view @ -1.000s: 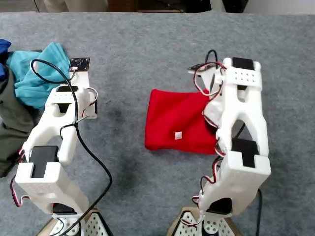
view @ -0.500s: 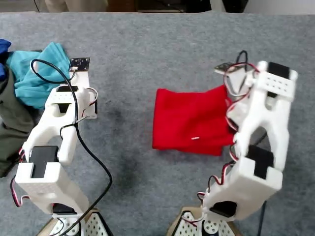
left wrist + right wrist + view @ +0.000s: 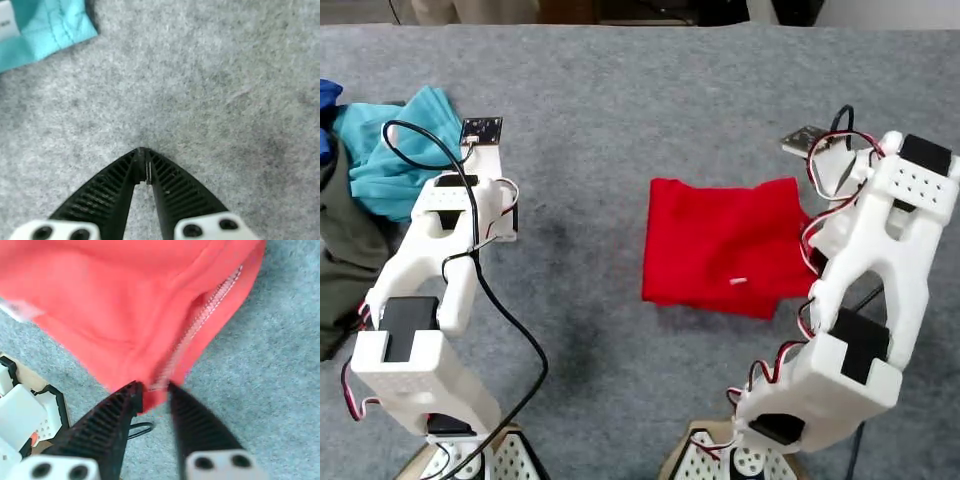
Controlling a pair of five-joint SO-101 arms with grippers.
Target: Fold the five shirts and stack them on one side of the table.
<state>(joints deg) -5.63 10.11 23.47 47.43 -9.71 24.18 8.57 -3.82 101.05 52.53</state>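
Right now one red shirt [image 3: 725,255] lies folded flat on the grey table [image 3: 620,100], on the right arm's side. The right gripper [image 3: 154,387] is opening its two black fingers at the red shirt's edge. Well apart, at the table's other edge, sit three more shirts in a heap: one teal shirt [image 3: 395,150], one dark green shirt [image 3: 345,250] and a bit of one blue shirt [image 3: 328,95], and the left gripper [image 3: 142,152] hangs over the table near the teal shirt with its two fingers pressed together.
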